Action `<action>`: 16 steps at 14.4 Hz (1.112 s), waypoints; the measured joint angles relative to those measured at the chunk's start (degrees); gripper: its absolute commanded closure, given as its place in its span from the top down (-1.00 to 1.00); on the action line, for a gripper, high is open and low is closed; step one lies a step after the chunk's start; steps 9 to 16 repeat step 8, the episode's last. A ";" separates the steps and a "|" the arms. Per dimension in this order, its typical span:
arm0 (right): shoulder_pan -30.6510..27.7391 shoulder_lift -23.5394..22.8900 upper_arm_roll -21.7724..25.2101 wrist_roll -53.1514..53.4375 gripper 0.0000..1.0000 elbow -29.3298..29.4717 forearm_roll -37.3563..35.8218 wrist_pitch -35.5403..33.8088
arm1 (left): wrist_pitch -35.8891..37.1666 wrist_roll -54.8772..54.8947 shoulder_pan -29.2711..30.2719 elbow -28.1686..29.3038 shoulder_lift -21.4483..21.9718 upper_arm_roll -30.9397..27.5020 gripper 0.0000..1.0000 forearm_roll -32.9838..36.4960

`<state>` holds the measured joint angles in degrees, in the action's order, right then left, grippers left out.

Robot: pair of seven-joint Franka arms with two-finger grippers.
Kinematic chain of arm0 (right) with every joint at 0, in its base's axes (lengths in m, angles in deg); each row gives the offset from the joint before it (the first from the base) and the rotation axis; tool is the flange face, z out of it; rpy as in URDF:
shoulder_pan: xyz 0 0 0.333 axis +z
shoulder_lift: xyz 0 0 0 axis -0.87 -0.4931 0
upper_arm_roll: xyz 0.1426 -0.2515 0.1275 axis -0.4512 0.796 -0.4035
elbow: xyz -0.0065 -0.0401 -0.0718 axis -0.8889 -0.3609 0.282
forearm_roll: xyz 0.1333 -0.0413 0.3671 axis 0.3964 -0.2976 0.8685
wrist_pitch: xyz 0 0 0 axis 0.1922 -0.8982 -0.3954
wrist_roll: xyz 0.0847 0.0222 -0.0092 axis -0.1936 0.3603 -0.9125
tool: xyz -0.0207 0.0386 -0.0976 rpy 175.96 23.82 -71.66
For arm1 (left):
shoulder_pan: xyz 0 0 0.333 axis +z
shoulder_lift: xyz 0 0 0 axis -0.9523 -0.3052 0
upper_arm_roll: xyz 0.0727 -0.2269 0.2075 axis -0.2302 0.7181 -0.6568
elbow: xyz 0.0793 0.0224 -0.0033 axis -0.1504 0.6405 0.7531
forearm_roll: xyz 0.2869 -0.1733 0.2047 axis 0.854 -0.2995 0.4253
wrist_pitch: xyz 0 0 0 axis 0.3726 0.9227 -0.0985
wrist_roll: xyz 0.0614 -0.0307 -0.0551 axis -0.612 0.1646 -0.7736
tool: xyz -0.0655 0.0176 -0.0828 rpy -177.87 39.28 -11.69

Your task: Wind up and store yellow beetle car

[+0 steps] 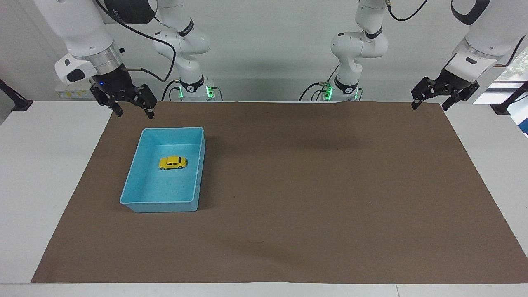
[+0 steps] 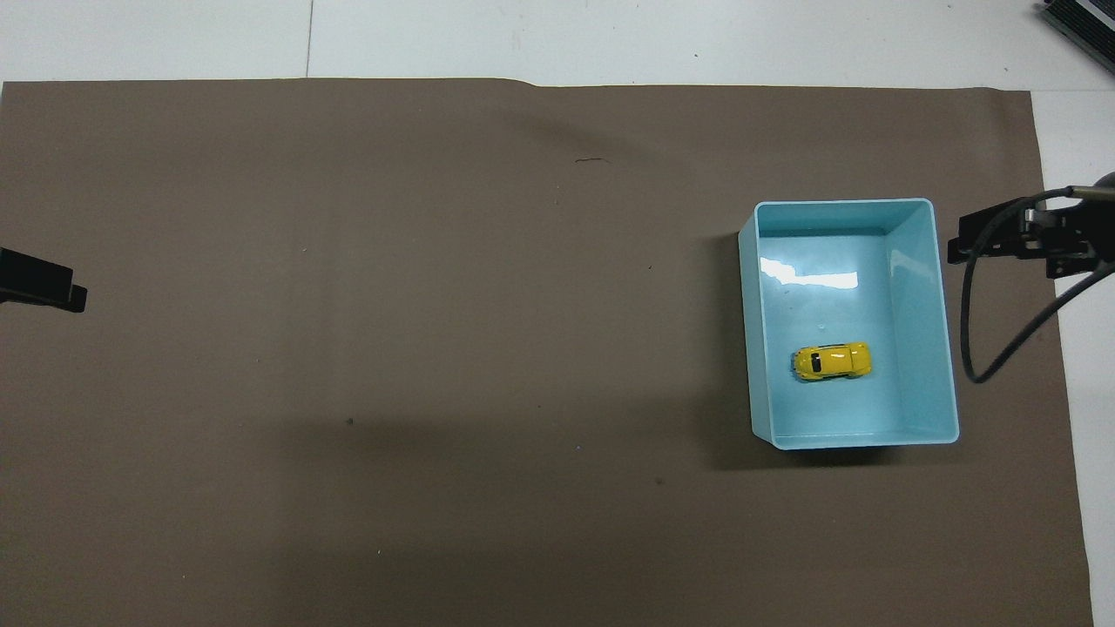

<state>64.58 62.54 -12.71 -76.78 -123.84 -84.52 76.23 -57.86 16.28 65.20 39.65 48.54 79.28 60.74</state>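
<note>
The car (image 1: 173, 162) sits on its wheels inside the bin (image 1: 131, 181), apparently stored. The right gripper (image 1: 131, 108) hangs wide and empty above the mat near the bin; the left gripper (image 1: 428, 100) waits wide at its own end.

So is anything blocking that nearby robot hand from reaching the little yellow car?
Only the blue bin: the yellow beetle car sits inside its walls. It is open on top, so the open right tool, raised above the mat beside it, could come down from above.

The car (image 1: 173, 163) sits in the blue bin (image 1: 142, 202) on the brown mat (image 1: 313, 198), toward the right arm's end. The right pincer (image 1: 135, 112) hangs spread over the mat's corner beside the bin; the left pincer (image 1: 429, 105), also spread, waits over the other corner.
</note>
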 measured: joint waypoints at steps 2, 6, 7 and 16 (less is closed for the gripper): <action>0.00 0.00 0.00 -0.06 1.00 -0.01 0.00 0.00 | 0.00 0.00 0.00 0.00 0.00 0.00 1.00 0.00; 0.00 0.00 0.03 -3.23 1.00 -0.01 -0.02 0.00 | 0.00 0.00 0.00 0.00 0.00 0.00 1.00 0.00; -0.01 0.00 0.08 -5.37 1.00 -0.01 -0.02 -0.01 | 0.00 0.00 0.00 0.00 0.00 0.00 1.00 0.00; -0.01 0.00 0.17 -7.06 1.00 -0.01 -0.03 -0.02 | 0.00 0.00 0.00 0.00 0.00 0.00 1.00 0.00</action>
